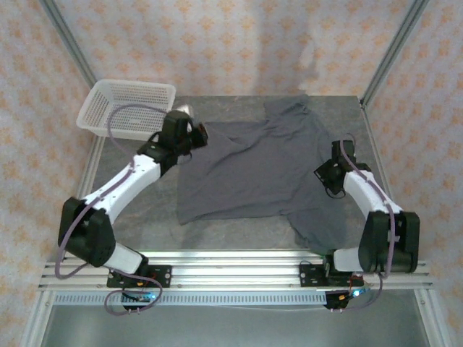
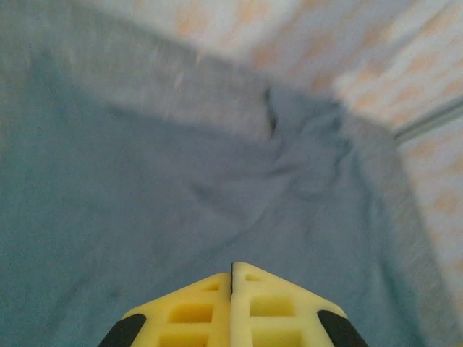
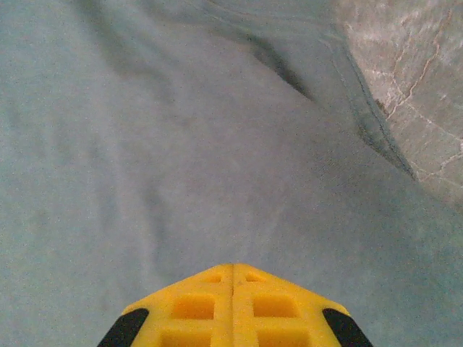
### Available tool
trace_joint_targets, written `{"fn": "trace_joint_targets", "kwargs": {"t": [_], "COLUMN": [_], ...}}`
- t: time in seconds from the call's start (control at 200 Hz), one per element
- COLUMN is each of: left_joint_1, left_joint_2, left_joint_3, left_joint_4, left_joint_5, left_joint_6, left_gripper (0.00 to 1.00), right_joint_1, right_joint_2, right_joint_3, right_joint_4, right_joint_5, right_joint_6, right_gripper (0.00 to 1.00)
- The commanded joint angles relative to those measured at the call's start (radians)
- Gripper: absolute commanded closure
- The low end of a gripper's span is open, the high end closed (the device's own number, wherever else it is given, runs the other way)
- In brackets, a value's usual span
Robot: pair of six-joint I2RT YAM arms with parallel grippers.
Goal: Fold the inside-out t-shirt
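Nearest, just beyond the rail (image 1: 231,262) that carries both arm bases, the grey table (image 1: 231,235) shows a bare strip; above it one sleeve of the inside-out t-shirt (image 1: 253,166) trails toward the right arm's base, while the rest of the dark slate-grey cloth lies spread and wrinkled across the middle of the table. The right gripper (image 3: 233,266) sits low at the shirt's right side, between the two sleeves; its yellow fingers are pressed flat together, with cloth spread close beneath them and a stitched edge running off to bare table at the right. Whether any fabric is caught in the seam between them cannot be told. Farther back, the left gripper (image 2: 232,266) is at the shirt's far-left corner, clenched tight in the same way, looking across the cloth toward the bunched far sleeve; beyond it stands a white basket (image 1: 137,84) at the table's far-left corner, apart from the shirt; last, the patterned wall (image 1: 231,43).
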Motion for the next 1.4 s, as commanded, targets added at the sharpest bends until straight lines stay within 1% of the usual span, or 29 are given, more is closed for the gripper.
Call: {"fn": "trace_joint_targets", "kwargs": {"t": [0.0,0.1,0.23,0.32,0.345,0.475,0.585,0.651,0.751,0.841,0.861,0.891,0.956,1.006,1.066,1.096,1.151,1.196,1.256,1.341,1.396], "left_joint_1": [0.004,0.007,0.019,0.044,0.054,0.110,0.158,0.176,0.179,0.177,0.178,0.176,0.164,0.149,0.125,0.114,0.094,0.085,0.084,0.084,0.084], "left_joint_2": [0.092,0.182,0.325,0.411,0.457,0.554,0.620,0.624,0.548,0.439,0.410,0.359,0.263,0.190,0.106,0.064,-0.015,-0.075,-0.147,-0.227,-0.264], "left_joint_3": [-0.107,-0.107,-0.038,0.012,0.018,0.046,0.097,0.105,0.043,-0.047,-0.066,-0.092,-0.150,-0.185,-0.218,-0.235,-0.279,-0.311,-0.347,-0.385,-0.403], "left_joint_4": [0.012,0.057,0.092,0.127,0.145,0.205,0.213,0.220,0.274,0.342,0.355,0.371,0.372,0.351,0.301,0.278,0.245,0.221,0.181,0.121,0.102], "left_joint_5": [0.022,-0.006,-0.070,-0.083,-0.087,-0.109,-0.098,-0.072,-0.035,0.034,0.053,0.081,0.107,0.121,0.126,0.121,0.100,0.086,0.060,0.015,0.008], "left_joint_6": [-0.068,-0.090,-0.120,-0.160,-0.174,-0.237,-0.227,-0.210,-0.176,-0.166,-0.162,-0.154,-0.131,-0.107,-0.078,-0.065,-0.047,-0.035,-0.022,0.000,0.007], "left_gripper": [1.00,1.00,1.00,1.00,1.00,1.00,1.00,1.00,1.00,1.00,1.00,0.94,0.78,0.70,0.66,0.65,0.65,0.65,0.65,0.65,0.65], "right_joint_1": [-0.031,-0.041,-0.042,-0.042,-0.042,-0.042,-0.040,-0.039,-0.038,-0.038,-0.038,-0.039,-0.040,-0.040,-0.041,-0.043,-0.050,-0.057,-0.069,-0.079,-0.079], "right_joint_2": [0.091,0.183,0.274,0.302,0.306,0.327,0.351,0.344,0.304,0.206,0.177,0.125,0.002,-0.095,-0.193,-0.253,-0.309,-0.327,-0.320,-0.275,-0.244], "right_joint_3": [-0.013,0.008,0.036,0.036,0.034,0.033,0.031,0.029,0.031,0.027,0.022,0.013,-0.018,-0.047,-0.082,-0.101,-0.132,-0.155,-0.183,-0.211,-0.221], "right_joint_4": [0.085,0.137,0.169,0.181,0.181,0.173,0.183,0.186,0.175,0.137,0.132,0.119,0.085,0.056,-0.003,-0.027,-0.072,-0.099,-0.110,-0.103,-0.077], "right_joint_5": [-0.097,-0.128,-0.150,-0.147,-0.144,-0.134,-0.166,-0.179,-0.244,-0.250,-0.250,-0.239,-0.175,-0.113,0.001,0.058,0.132,0.164,0.166,0.134,0.091], "right_joint_6": [0.014,0.012,0.030,0.051,0.055,0.080,0.104,0.112,0.091,0.057,0.049,0.036,0.018,0.008,0.004,0.004,0.002,-0.004,-0.018,-0.030,-0.043], "right_gripper": [1.00,1.00,1.00,1.00,1.00,1.00,1.00,1.00,1.00,1.00,0.97,0.93,0.85,0.79,0.72,0.70,0.67,0.67,0.66,0.66,0.65]}}
